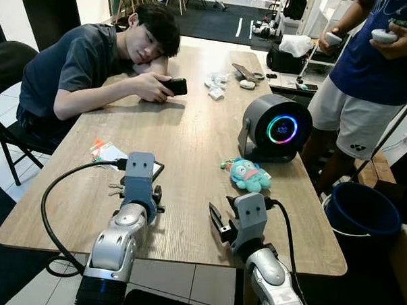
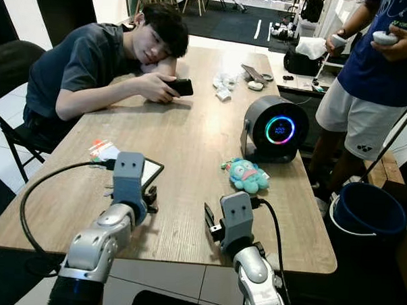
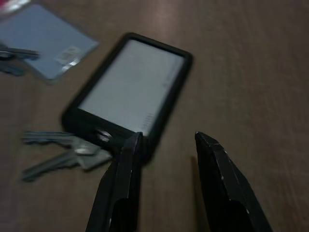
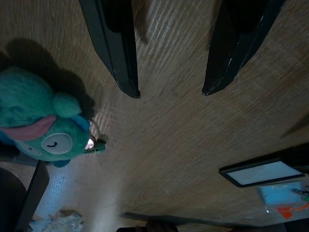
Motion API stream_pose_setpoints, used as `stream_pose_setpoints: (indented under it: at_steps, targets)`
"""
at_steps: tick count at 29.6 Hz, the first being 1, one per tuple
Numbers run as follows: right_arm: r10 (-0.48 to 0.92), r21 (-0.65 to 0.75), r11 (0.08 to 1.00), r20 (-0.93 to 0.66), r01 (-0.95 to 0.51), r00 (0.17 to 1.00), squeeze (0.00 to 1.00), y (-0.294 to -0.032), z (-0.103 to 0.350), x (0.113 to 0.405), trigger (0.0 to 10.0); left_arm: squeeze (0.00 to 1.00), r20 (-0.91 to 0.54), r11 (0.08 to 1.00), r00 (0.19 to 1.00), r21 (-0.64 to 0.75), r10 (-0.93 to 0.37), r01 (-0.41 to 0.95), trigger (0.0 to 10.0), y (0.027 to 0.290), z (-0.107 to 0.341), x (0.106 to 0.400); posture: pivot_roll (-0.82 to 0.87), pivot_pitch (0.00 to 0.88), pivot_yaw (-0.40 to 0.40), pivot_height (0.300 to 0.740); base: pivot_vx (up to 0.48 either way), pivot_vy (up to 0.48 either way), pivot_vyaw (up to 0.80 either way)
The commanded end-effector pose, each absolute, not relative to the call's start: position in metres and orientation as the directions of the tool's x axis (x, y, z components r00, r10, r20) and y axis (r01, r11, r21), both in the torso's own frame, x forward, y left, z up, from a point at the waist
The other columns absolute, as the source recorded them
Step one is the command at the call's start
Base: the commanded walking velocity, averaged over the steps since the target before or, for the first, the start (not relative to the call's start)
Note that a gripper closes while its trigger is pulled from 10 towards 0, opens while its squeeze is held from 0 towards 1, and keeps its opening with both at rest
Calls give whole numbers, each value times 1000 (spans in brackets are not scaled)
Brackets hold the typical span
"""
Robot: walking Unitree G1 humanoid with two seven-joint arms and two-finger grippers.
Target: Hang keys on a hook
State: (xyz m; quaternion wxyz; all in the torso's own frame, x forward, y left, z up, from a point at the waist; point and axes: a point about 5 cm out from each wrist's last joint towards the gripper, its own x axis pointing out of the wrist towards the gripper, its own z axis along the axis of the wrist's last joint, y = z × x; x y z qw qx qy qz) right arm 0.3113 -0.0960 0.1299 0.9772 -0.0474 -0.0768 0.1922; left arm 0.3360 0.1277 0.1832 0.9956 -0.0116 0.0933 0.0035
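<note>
— Keys [image 3: 63, 157] lie flat on the surface [image 1: 191, 135], joined to a black-framed tag [image 3: 128, 92], just ahead of the left hand [image 3: 166, 140], which is open and empty.

— Right hand [image 4: 169, 89]?

— Open, empty, near the plush toy [image 4: 38, 121]. Reaching step; next, close on the keys.

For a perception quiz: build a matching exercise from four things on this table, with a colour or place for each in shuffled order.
Things:
1. keys
2. plush toy
3. round speaker
4. left pincer

Descriptions:
A. glowing ring on its face
B. teal, beside the speaker
C. open above the card holder's edge
D. flat on the wood, attached to the black card holder

Pairs: 1-D, 2-B, 3-A, 4-C
</note>
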Motion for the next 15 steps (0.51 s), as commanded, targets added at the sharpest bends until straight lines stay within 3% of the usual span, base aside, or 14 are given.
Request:
stream_pose_setpoints:
  at_steps: [1, 6, 15]
  targets:
    - [384, -122, 921, 117, -371, 916, 0, -96, 124, 308, 10000, 0, -165, 999, 986, -25, 22, -26, 10000, 132, 189, 338, 112, 219, -35, 740, 0, 0, 0]
    - [385, -122, 920, 118, -371, 915, 0, -96, 125, 309, 10000, 0, -106, 997, 992, -37, 69, -73, 10000, 151, 210, 341, 118, 217, -36, 740, 0, 0, 0]
    - [387, -119, 920, 120, -373, 914, 0, -96, 125, 309, 10000, 0, -135, 995, 987, -32, 86, -91, 10000, 151, 198, 340, 114, 220, -37, 740, 0, 0, 0]
